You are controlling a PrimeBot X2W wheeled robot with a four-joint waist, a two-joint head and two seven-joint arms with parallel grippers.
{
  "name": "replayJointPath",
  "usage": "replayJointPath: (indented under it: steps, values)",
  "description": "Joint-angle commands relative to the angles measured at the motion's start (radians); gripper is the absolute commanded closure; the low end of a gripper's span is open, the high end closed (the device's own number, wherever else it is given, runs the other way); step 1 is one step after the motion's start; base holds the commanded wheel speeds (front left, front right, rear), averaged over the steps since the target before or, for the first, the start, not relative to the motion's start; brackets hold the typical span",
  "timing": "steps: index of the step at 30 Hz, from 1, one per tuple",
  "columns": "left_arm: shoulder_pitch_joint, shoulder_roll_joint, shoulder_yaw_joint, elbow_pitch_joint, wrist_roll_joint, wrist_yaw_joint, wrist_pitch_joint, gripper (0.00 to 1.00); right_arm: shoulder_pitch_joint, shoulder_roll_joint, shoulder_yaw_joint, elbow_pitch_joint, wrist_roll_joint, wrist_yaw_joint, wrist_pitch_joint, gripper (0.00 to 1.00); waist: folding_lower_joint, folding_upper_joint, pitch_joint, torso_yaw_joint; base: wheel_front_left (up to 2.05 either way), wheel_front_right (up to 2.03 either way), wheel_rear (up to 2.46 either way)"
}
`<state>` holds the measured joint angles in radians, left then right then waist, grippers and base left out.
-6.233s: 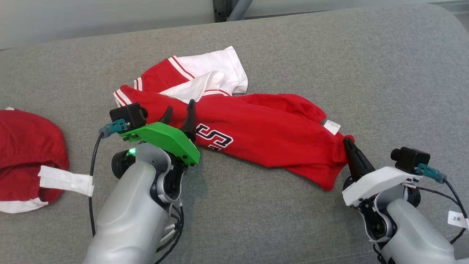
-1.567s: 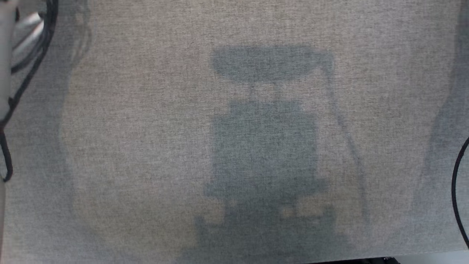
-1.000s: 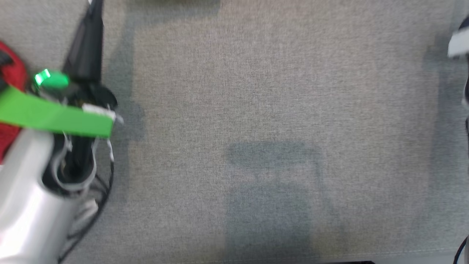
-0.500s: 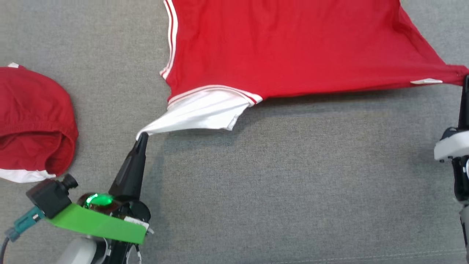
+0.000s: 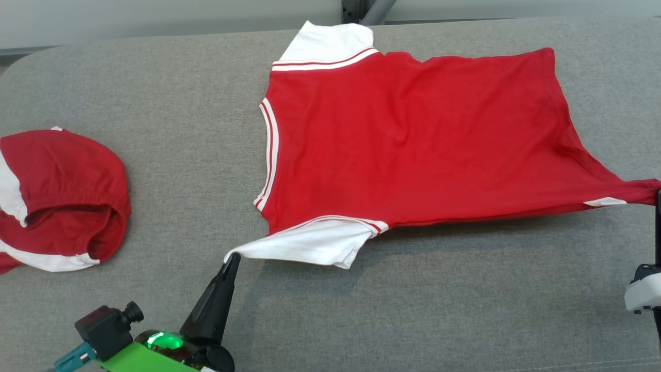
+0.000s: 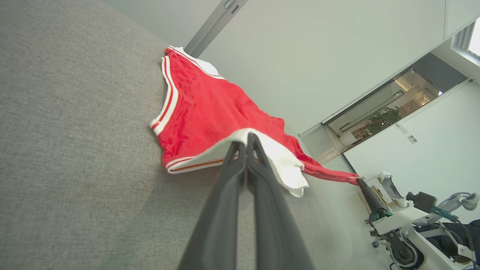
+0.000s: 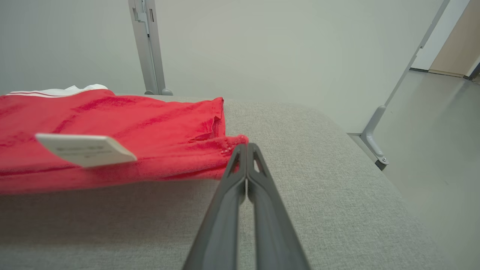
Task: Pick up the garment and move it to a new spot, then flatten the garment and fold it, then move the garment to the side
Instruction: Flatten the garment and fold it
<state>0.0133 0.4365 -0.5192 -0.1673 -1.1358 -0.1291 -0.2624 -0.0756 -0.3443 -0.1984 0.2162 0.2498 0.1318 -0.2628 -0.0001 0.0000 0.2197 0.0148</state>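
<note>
The shirt (image 5: 413, 144) lies on the cushion (image 5: 413, 320), ahead of both jaws and between them. Its sleeve (image 5: 304, 245) is in the left gripper (image 5: 233, 257), its hem corner (image 5: 640, 188) in the right gripper (image 7: 246, 147). Another garment (image 5: 57, 196) lies well left of the left jaws.

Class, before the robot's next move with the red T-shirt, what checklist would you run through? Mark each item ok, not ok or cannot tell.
1. Left gripper shut on the near white sleeve of the red short-sleeved T-shirt: ok.
2. Right gripper shut on the shirt's red hem corner: ok.
3. Shirt lying fully flat on the grey fabric surface: not ok; its near edge is raised and stretched between the grippers.
4. Second crumpled red-and-white garment apart from the shirt: ok.
5. Far white sleeve wholly on the surface: cannot tell.
</note>
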Motion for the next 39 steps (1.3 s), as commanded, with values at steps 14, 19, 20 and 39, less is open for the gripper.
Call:
replayJointPath:
  steps: [14,19,20,39]
  values:
    - [-0.357,-0.071,-0.057,0.240,0.074,-0.003,0.016,1.00,-0.230,0.005,0.104,0.248,-0.097,-0.002,-0.004,1.00,0.0001,0.0000,0.035,-0.022,0.00,0.00,0.00]
    - [-0.510,-0.109,-0.100,0.374,0.115,-0.003,0.014,1.00,-0.339,0.019,0.096,0.337,-0.125,-0.002,-0.004,1.00,0.0001,0.0000,0.082,-0.025,0.00,0.00,0.00]
    - [-0.537,-0.115,-0.106,0.399,0.121,-0.003,0.013,1.00,-0.356,0.022,0.095,0.353,-0.132,-0.002,-0.004,1.00,0.0001,0.0000,0.093,-0.026,0.00,0.00,0.00]
    - [-0.566,-0.175,-0.039,0.523,0.137,-0.003,-0.002,0.00,-0.395,0.071,0.037,0.284,-0.145,-0.002,-0.004,0.00,0.0001,0.0000,0.161,-0.035,0.00,0.00,0.00]
